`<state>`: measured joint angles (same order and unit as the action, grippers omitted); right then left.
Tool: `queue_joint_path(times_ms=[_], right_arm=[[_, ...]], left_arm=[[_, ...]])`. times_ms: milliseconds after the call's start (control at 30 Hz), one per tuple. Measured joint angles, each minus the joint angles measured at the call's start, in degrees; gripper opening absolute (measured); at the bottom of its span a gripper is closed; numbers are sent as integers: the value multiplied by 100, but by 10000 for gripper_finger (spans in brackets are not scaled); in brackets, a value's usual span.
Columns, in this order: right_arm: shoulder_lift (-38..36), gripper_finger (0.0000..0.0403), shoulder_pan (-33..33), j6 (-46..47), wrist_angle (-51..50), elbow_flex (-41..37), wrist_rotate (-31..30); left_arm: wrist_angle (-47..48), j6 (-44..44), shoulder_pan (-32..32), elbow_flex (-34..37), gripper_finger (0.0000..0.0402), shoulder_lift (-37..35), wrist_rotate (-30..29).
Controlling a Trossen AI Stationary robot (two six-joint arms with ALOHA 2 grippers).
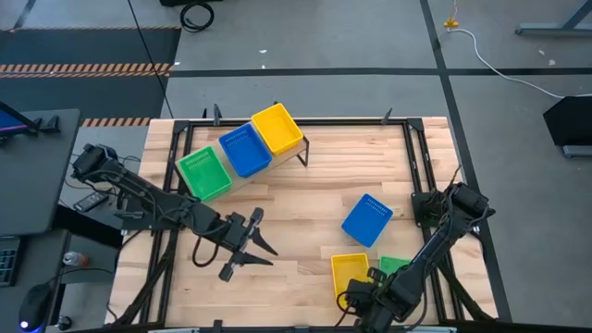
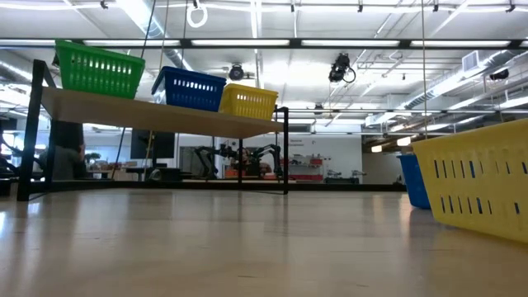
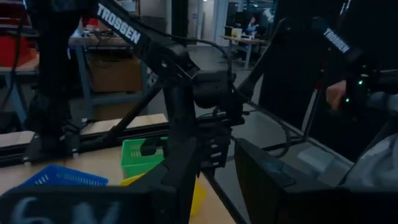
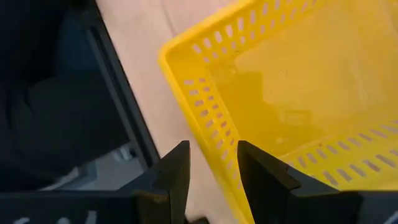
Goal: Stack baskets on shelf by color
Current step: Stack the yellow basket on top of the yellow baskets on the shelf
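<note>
High view puts the right hand (image 1: 356, 298) at the lower middle-right of the frame, just beside the lower edge of a yellow basket (image 1: 350, 272) that sits on the counter (image 1: 305, 203). A green basket (image 1: 393, 265) lies just right of the yellow one, and a blue basket (image 1: 367, 219) sits above both, turned on a slant. The shelf (image 1: 242, 171) stands toward the upper left of the counter, carrying 3 more baskets in a row: green, blue and yellow.

Right wrist view shows that hand's fingers (image 4: 261, 180) apart with nothing between them, and the near corner wall of the yellow basket (image 4: 261, 93) running just ahead of them. One finger points over the inside of the basket, the other over bare wood outside it, so the wall lines up with the gap. The wall's long run slants away from the fingers rather than crossing them squarely.

The left hand (image 1: 248, 248) rests at the lower middle-left of the high view, fingers spread and empty, well apart from every loose basket. So the right arm is plainly the nearer one for the yellow basket.

My judgement: the next move is a short advance and drop so the fingers straddle that wall, then a carry up and left across the counter to the yellow end of the shelf.
</note>
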<state>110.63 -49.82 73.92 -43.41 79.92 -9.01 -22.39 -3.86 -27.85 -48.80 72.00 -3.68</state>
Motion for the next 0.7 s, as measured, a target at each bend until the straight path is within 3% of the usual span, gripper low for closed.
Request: queue_joint_path(times_ms=[333, 533, 700], right_arm=[[0, 140, -45, -480, -453, 1, 6], [0, 140, -70, -801, -14, -317, 259], [0, 137, -66, -812, -23, -625, 264]], left_arm=[[408, -298, -152, 0, 117, -182, -166], [789, -257, -346, 0, 117, -461, -166], [1012, -192, -428, -2, 117, -616, -589]])
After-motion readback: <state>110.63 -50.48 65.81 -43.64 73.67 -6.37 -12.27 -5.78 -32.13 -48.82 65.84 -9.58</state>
